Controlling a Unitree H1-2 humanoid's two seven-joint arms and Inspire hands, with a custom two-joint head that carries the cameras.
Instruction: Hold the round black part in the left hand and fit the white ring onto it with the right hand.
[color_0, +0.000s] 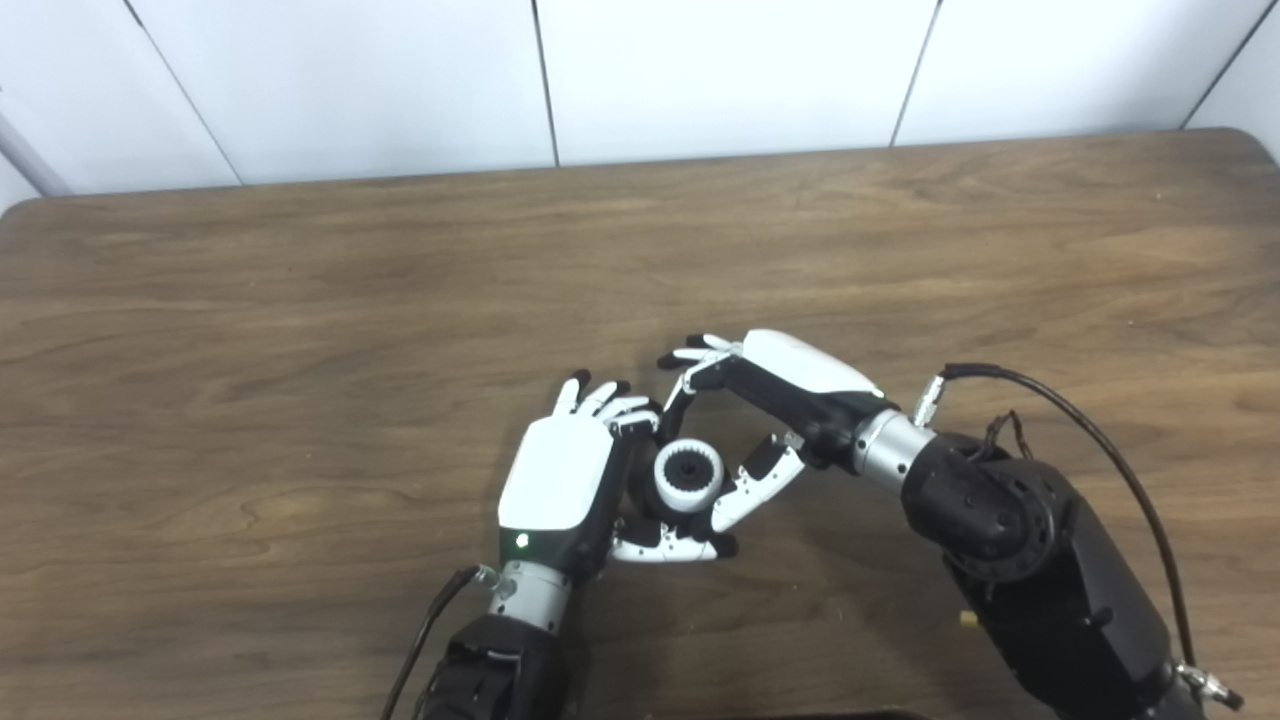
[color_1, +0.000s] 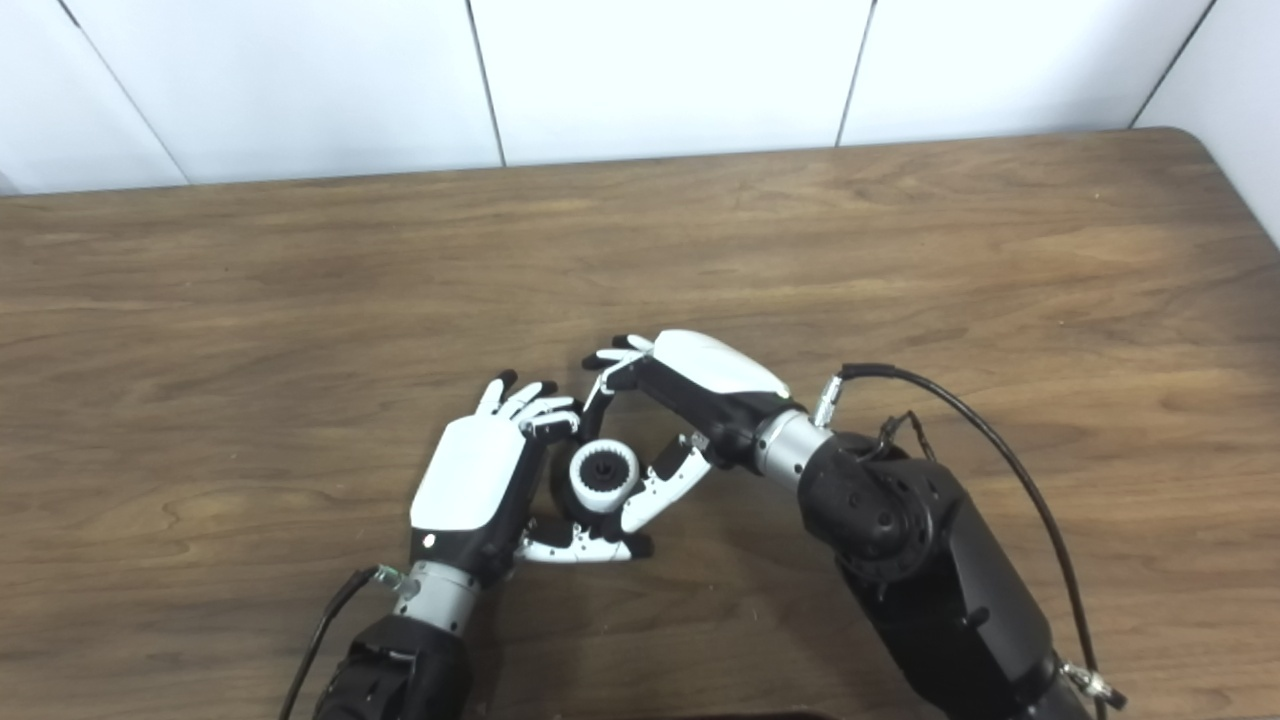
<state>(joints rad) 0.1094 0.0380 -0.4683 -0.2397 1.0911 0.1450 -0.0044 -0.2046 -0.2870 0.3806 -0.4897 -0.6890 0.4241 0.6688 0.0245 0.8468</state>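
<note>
fingers (color_0: 600, 400) of left hand (color_0: 560, 480) cradle round black part (color_0: 688, 470), white ring (color_0: 663, 478) around it.

My two head cameras sit side by side, looking steeply down at the counter (color_0: 300, 300) from close above. Both share my hands, my forearms, the counter's far edge and the white wall (color_0: 700, 70) behind.

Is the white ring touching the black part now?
Touching. In the left eye view the white ring sits around the black part, with no gap between them, beside the left robot hand.
</note>
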